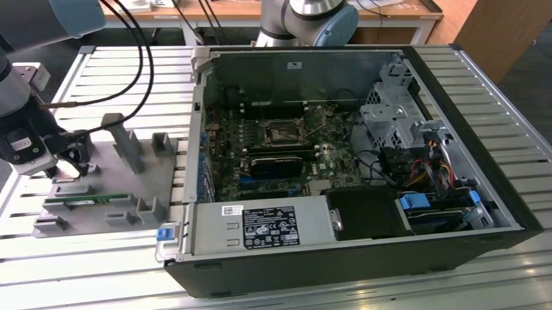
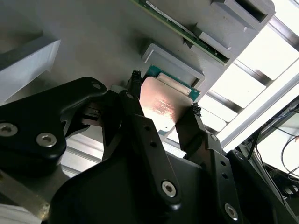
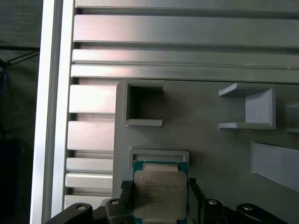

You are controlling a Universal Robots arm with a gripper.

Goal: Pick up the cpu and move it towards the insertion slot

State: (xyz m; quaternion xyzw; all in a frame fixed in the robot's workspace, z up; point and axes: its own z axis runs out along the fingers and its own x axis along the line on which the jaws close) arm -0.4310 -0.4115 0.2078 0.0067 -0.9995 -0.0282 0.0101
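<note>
One gripper (image 3: 159, 187) straddles the cpu (image 3: 160, 195) in its grey tray (image 3: 210, 140) recess, whether clamped you cannot tell, and your insertion slot (image 1: 283, 134) lies well apart toward the exterior view's right.

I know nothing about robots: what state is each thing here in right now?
Silvery square metal cpu chip: in the grey plastic tray's recess, gripped.
Black two-fingered tool: shut on the chip's two edges.
Dark square silver-framed insertion slot: looks empty.
Black computer case: side open.
Long green memory stick: lying in the tray.
</note>
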